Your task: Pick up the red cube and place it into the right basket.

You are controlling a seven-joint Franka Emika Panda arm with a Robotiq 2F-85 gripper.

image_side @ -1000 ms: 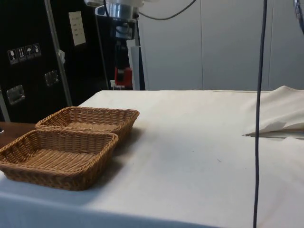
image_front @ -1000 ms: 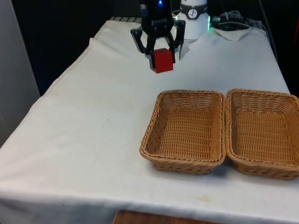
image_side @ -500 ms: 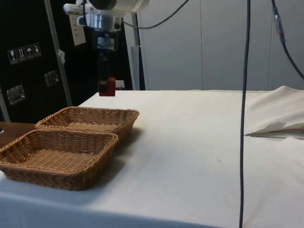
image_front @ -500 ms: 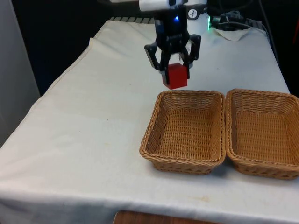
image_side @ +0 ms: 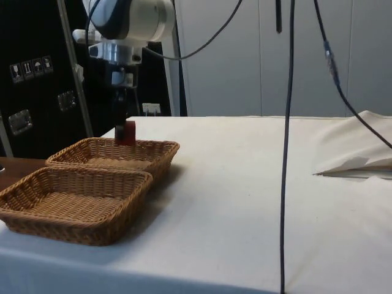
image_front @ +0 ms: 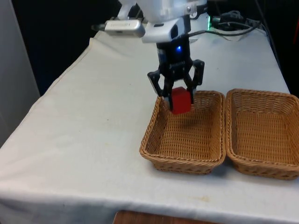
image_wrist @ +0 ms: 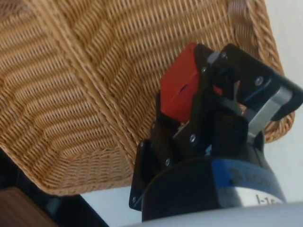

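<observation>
With my gripper [image_front: 180, 99] pinching the red cube [image_front: 180, 100] above the far edge of the front view's left basket [image_front: 161, 158], I judge that letting go here would drop it short of the right basket [image_front: 285, 170] just beside.

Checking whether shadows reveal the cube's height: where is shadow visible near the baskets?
Front view: a soft shadow on the left basket floor beneath the held red cube. Side view: the baskets darken the cloth beside them.
</observation>
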